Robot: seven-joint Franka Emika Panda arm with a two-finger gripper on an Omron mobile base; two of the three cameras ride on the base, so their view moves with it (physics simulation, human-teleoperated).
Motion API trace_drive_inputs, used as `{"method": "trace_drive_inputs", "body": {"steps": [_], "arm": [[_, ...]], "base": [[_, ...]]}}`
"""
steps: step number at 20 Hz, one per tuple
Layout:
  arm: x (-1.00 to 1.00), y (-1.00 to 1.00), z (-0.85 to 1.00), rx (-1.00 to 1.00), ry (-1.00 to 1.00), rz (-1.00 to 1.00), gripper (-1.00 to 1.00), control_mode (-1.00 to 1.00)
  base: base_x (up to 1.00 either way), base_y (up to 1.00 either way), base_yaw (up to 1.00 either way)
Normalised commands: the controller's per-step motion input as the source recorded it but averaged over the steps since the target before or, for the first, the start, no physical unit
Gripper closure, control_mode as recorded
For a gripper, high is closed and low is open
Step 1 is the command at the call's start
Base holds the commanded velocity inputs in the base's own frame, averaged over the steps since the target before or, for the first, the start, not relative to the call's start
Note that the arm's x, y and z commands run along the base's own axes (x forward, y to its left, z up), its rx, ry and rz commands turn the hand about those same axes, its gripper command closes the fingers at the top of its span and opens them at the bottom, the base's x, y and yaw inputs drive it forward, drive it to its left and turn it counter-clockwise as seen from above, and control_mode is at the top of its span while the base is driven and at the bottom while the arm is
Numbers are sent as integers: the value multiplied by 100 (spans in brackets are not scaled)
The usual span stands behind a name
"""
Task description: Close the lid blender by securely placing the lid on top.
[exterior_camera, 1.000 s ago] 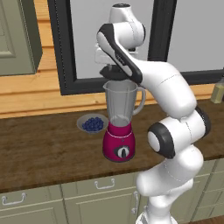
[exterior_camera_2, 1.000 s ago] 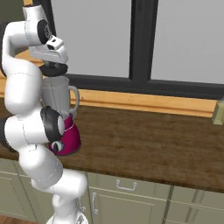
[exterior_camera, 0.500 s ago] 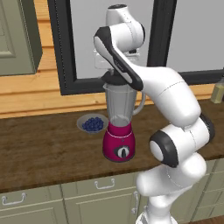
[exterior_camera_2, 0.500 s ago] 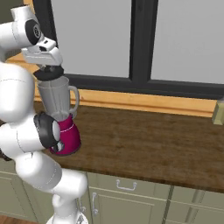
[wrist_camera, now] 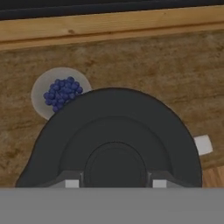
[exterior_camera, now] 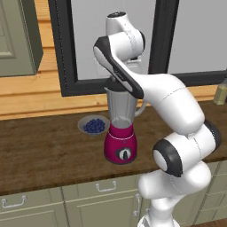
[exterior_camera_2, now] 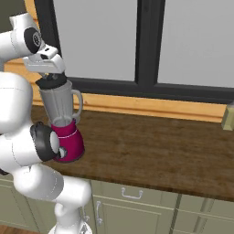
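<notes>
The gripper (wrist_camera: pixel 113 183) is clamped on the knob of the dark round lid (wrist_camera: pixel 113 140). The lid (exterior_camera_2: pixel 51 82) sits at the mouth of the blender (exterior_camera: pixel 121 128) jar on the wooden counter (exterior_camera: pixel 44 155). A bowl of blueberries (exterior_camera: pixel 93 126) sits just beside the blender.

Grey bowl of blueberries (exterior_camera: pixel 93 126) on wood counter (exterior_camera: pixel 44 155), window (exterior_camera_2: pixel 137 41) behind, cabinet drawers (exterior_camera_2: pixel 132 196) below
</notes>
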Motion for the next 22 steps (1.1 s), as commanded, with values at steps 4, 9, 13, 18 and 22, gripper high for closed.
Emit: {"method": "trace_drive_inputs", "body": {"steps": [4,9,13,18,22], "arm": [[5,-1,-10,-4,0,2,100,-100],[0,-16,-10,-2,0,1,100,-100],[0,-21,-14,0,0,0,100,-100],[1,-4,-10,0,0,-3,100,-100],[-11,-9,-2,0,0,-7,100,-100]], "base": [[0,0,0],[0,0,0],[0,0,0],[0,0,0],[0,0,0]]}}
